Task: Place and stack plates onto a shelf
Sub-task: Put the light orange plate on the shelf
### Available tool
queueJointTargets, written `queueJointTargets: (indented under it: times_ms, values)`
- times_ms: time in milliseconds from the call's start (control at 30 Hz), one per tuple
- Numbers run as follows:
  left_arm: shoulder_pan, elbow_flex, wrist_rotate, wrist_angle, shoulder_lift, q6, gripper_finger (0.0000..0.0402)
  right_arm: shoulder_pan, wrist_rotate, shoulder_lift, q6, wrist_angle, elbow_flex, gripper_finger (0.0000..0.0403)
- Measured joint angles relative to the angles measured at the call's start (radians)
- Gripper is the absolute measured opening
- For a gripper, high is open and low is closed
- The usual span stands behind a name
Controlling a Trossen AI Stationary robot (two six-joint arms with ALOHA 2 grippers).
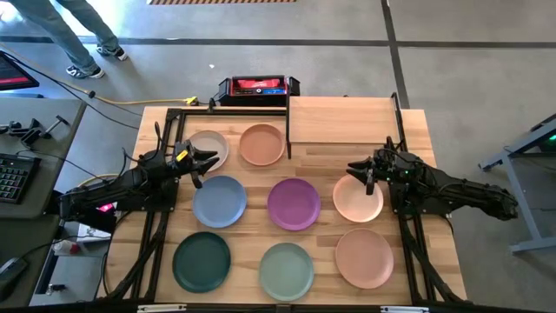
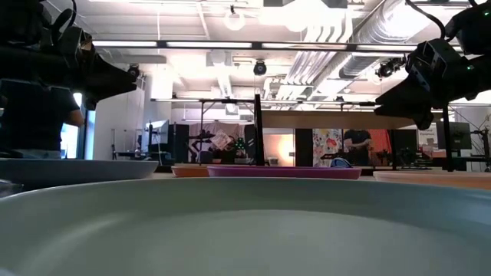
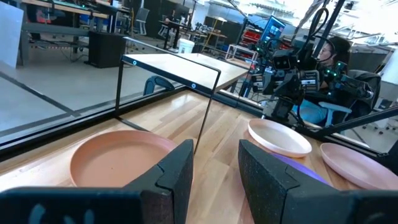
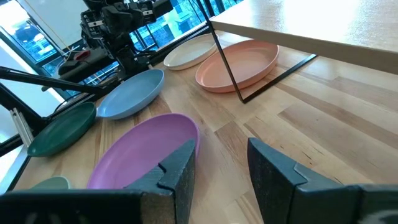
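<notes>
R hand [image 1: 359,168] open, empty, over pale pink plate's [image 1: 360,202] far edge; shelf [image 1: 340,119] just beyond; L hand [image 1: 208,160] open too.

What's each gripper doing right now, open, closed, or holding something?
Left gripper: open, empty, above the cream plate.
Right gripper: open, empty, above the pale pink plate.

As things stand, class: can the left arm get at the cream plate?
Probably yes. The left gripper hangs open right beside the cream plate, with nothing lying on it or between them.
</notes>
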Motion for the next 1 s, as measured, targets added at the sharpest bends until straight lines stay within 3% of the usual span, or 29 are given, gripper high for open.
queueJointTargets:
  times_ms: [433,667,1000]
  values:
    - [0.000,0.000,-0.012,0.027,0.000,-0.001,0.0117,0.000,0.000,0.000,0.000,0.000,0.000,0.0128]
    - [0.000,0.000,-0.183,0.216,0.000,-0.124,0.0117,0.000,0.000,0.000,0.000,0.000,0.000,0.0128]
    - [0.000,0.001,-0.331,0.465,0.000,-0.098,0.0117,0.000,0.038,0.000,0.050,0.052,0.000,0.0128]
